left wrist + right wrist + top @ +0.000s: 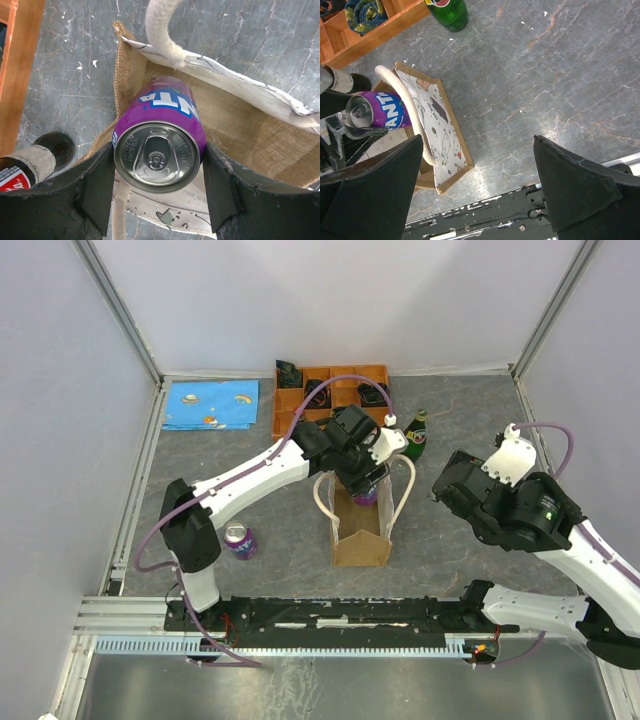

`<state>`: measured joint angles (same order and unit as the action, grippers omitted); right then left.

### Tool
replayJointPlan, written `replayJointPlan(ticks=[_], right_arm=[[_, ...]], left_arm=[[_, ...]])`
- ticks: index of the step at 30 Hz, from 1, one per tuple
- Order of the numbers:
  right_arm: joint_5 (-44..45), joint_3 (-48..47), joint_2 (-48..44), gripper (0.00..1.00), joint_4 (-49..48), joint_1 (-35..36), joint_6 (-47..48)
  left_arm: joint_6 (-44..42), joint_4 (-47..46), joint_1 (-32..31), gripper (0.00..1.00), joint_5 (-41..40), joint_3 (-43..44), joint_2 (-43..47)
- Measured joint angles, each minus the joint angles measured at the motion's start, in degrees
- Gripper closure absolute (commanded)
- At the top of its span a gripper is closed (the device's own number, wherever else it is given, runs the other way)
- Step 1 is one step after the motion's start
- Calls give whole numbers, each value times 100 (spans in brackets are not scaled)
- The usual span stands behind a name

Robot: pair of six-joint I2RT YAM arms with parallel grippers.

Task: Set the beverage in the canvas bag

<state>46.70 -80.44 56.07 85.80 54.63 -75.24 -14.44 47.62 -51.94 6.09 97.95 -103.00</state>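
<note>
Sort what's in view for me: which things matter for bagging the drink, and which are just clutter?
Job: purple can held in the left gripper; canvas bag.
Lying about: second purple can, green bottle, dark bottle, orange tray, blue cloth.

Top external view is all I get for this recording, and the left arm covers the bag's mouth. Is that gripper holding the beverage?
Observer: Yes. The left wrist view shows the left gripper shut on a purple can, with a finger on each side and the unopened lid facing the camera.
Operator: Is it inside the bag yet?
Observer: Not released. The can is tipped, with its far end pointing into the open canvas bag and its lid end above the rim.
Operator: And the right gripper?
Observer: The right wrist view shows the right gripper open, with only table between its fingers.
</note>
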Motion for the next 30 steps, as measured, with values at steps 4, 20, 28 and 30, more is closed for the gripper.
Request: replayJointPlan(ticks=[4,20,28,30], right_arm=[[11,0,0,1,57,0,0],[118,0,-208,1,341,0,-146],[138,0,-280,1,470,0,-216],[140,0,-284,1,474,0,-234]], left_arm=[[2,-153,-13,97,-136,-170,-125],[9,-667,-55,97,-310,-280,-761],[22,-782,-81,95,-348,-280,-962],[94,-824,-85,90,-348,-280,-977]])
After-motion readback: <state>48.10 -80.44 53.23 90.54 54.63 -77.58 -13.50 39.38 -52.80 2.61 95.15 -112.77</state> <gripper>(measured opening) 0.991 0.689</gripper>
